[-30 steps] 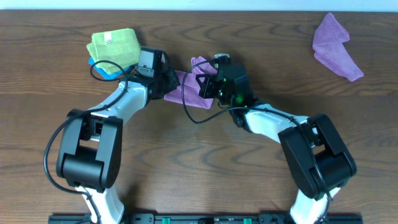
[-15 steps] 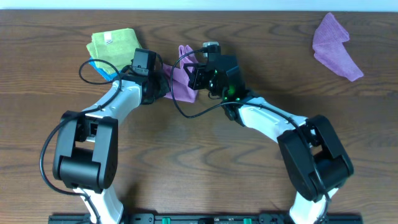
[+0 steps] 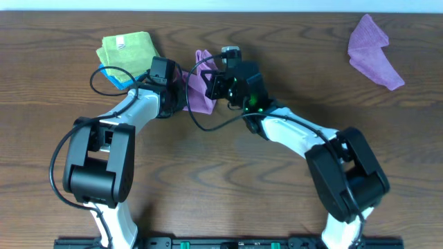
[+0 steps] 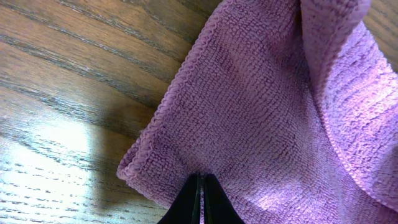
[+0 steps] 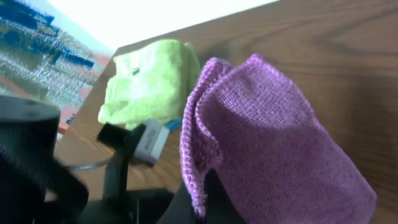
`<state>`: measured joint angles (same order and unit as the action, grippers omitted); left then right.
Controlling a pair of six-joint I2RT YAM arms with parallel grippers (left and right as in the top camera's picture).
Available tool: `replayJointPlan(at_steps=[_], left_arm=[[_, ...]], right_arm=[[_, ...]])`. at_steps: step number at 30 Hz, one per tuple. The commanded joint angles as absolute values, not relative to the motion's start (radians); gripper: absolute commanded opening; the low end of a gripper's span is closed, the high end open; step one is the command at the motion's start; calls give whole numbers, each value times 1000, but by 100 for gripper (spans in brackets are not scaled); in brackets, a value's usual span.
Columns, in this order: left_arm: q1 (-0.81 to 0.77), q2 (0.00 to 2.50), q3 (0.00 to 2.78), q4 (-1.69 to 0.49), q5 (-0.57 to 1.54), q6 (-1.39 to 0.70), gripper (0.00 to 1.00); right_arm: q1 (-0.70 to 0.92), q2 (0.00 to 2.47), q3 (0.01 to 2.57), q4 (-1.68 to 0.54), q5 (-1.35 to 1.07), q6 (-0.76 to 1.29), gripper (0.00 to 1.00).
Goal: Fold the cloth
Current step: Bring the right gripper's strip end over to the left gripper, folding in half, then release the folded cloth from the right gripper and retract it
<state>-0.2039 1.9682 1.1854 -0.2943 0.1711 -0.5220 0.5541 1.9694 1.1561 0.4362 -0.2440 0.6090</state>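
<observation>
The pinkish-purple cloth hangs bunched between my two grippers at the back middle of the table. My left gripper is shut on its left edge. In the left wrist view the black fingertips pinch the hem of the cloth, which lies partly on the wood. My right gripper is shut on the cloth's right side. The right wrist view shows a stitched edge of the cloth clamped between that gripper's jaws and draped over them, lifted above the table.
A lime-green cloth with a white label lies folded at the back left over something blue, close to the left arm. A lavender-purple cloth lies crumpled at the back right. Black cables loop by both wrists.
Both grippers have carried the cloth slightly left, the right one also toward the table's back. The right one swung over toward the left one, so the cloth is now narrower and more upright.
</observation>
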Motion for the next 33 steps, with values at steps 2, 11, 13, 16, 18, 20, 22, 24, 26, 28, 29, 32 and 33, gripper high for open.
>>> replayJointPlan(at_steps=[2, 11, 13, 16, 18, 20, 22, 24, 26, 28, 29, 32, 33], left_arm=[[-203, 1982, 1206, -299, 145, -508, 6], [-186, 1966, 1208, -291, 146, -508, 6], [-173, 1948, 1209, -287, 146, -508, 5], [-156, 1917, 1209, -287, 147, -508, 6], [-148, 1898, 1209, -288, 147, -508, 6], [-144, 1882, 1209, -288, 150, -508, 6], [-142, 1855, 1209, -289, 150, -495, 5], [-142, 1832, 1209, -292, 146, -484, 6], [-142, 1808, 1209, -295, 141, -470, 6], [-142, 1785, 1209, -303, 118, -470, 6], [-142, 1775, 1209, -304, 105, -467, 6], [-135, 1744, 1209, -310, 69, -466, 8], [-131, 1737, 1209, -311, 67, -464, 9]], right_arm=[[578, 2061, 1249, 425, -237, 617, 1], [609, 2127, 1323, 395, -259, 649, 1], [616, 2127, 1323, 391, -258, 649, 2], [623, 2130, 1323, 383, -250, 649, 1], [627, 2137, 1323, 381, -239, 648, 1], [628, 2145, 1323, 381, -239, 649, 2], [630, 2160, 1323, 385, -239, 649, 1], [630, 2170, 1323, 386, -239, 649, 4], [630, 2177, 1323, 390, -240, 649, 12], [632, 2180, 1323, 390, -244, 649, 26], [633, 2180, 1323, 391, -245, 649, 34], [636, 2180, 1323, 415, -289, 638, 46], [636, 2180, 1323, 421, -310, 638, 49]])
